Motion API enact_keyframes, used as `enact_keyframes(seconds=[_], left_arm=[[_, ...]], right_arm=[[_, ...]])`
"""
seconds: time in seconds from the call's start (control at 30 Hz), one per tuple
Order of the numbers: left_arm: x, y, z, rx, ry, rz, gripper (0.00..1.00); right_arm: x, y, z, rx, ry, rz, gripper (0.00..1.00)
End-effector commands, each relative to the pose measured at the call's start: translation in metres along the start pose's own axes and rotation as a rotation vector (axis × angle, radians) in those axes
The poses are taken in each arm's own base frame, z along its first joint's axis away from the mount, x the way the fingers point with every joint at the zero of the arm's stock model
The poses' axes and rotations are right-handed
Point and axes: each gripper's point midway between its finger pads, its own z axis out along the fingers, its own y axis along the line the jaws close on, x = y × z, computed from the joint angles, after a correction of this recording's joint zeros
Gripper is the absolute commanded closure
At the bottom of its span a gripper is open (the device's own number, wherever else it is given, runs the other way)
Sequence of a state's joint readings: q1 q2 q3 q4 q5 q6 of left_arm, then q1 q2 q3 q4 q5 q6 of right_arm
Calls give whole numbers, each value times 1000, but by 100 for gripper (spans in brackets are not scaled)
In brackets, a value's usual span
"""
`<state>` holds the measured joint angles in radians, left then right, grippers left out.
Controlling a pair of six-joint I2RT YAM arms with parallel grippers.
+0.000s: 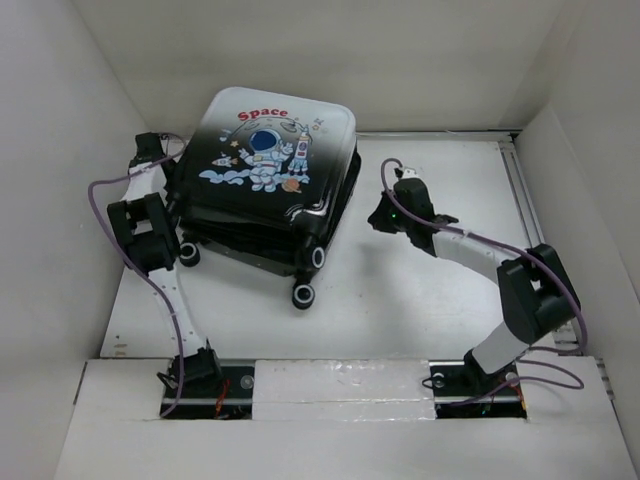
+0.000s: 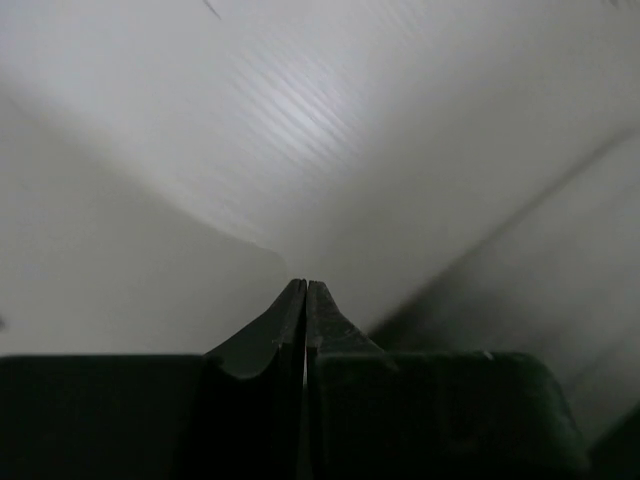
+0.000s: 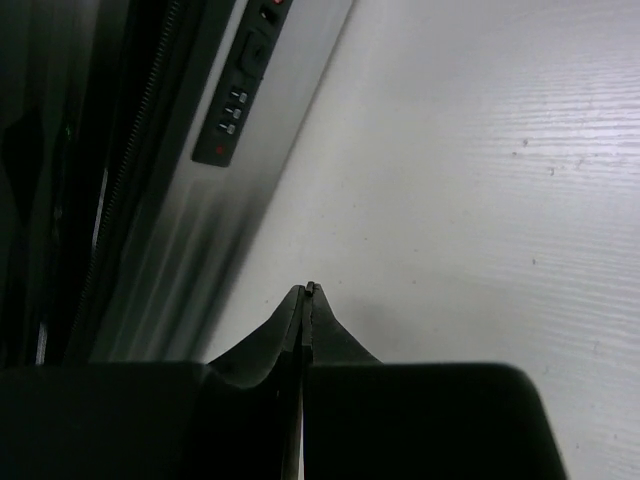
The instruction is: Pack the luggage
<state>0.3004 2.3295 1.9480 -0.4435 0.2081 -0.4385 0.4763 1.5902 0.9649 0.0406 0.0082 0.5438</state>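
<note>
The black-to-white hard-shell astronaut-print suitcase [image 1: 270,180] lies flat toward the white table's [image 1: 430,310] back, left of centre, its halves seemingly askew, with the left gripper [image 2: 305,292] and right gripper [image 3: 307,292] flanking it, both pressed together and empty, so squaring the lid probably needs gentle, even nudges from both sides
</note>
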Motion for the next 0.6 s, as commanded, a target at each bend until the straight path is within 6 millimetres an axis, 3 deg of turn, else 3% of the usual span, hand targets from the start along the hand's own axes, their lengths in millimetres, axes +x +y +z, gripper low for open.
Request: enact_keyframes(seconds=[0.0,0.03,0.1,0.13,0.17,0.2,0.23,0.27,0.33,0.37,0.43,0.53,0.57], left_arm=[[62,-114,-40,316,47,58,100],[95,-114,-49,322,78,60,100],[108,-122,-57,348,40,45,100],[135,-113,-64,334,68,33,100],[136,-118,-68,377,29,31,100],[147,-113,-69,369,32,20,100],[172,-90,-63,323,73,-8,100],[186,-95,-72,347,77,-9,100],[202,-96,-79,383,54,9,100],[224,-85,-84,377,78,10,100],[245,-86,-92,385,80,55,100],[281,-86,-114,410,96,116,100],[288,-85,-118,403,82,134,100]], right_arm=[[-68,2,1,-13,-183,58,100],[-71,-3,4,-2,-186,64,100],[-85,-20,7,34,-199,70,100],[-99,-21,7,38,-219,68,100],[-102,-29,15,56,-215,76,100],[-104,-36,18,65,-202,73,100],[-120,-37,19,43,-210,84,100],[-122,-39,23,32,-201,88,100],[-109,-45,39,25,-134,86,100],[-111,-43,44,18,-126,73,100],[-94,-53,60,35,-71,71,100],[-80,-23,76,-58,-14,11,100],[-71,0,79,-114,18,-21,100]])
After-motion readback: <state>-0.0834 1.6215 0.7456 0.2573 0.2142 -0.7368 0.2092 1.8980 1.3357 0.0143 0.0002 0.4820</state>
